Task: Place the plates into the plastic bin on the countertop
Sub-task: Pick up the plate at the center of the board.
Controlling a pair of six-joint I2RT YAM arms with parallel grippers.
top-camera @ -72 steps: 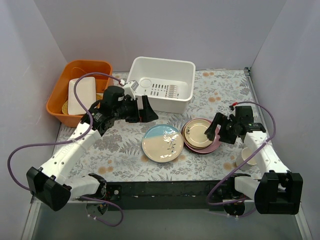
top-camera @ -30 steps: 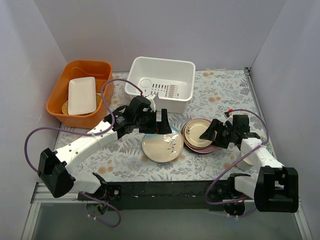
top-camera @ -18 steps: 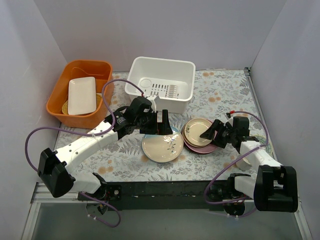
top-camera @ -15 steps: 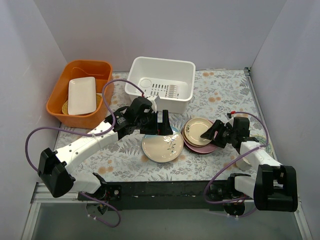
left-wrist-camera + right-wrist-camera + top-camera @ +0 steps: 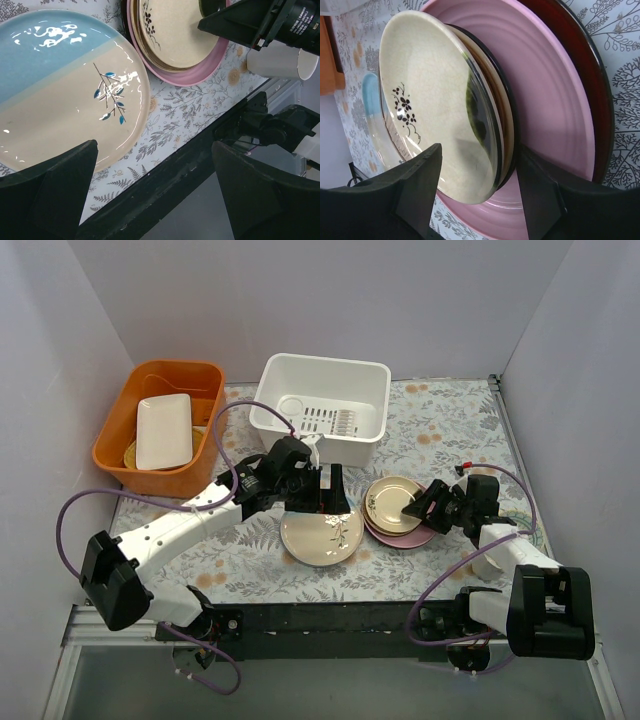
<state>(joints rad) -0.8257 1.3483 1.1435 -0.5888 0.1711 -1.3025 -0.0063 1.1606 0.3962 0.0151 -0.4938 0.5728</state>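
Fern-printed countertop [image 5: 440, 430] fills the booth, with the white plastic bin [image 5: 360, 440] at its back. Since a second ago the right gripper [image 5: 418, 508] has narrowed its jaws astride the rim of the top cream plate [image 5: 392, 502] on the pink-edged stack [image 5: 400, 532], though they still stand apart. Meanwhile the left gripper [image 5: 322, 502], spread wide as before, has edged forward over the cream-and-blue plate [image 5: 320, 537], which lies just in front of the bin.

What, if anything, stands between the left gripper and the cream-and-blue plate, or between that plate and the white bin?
Nothing visible. The left gripper hangs open directly over the cream-and-blue plate with no object between them. Between the plate and the plastic bin only patterned countertop shows, apart from the left arm itself.
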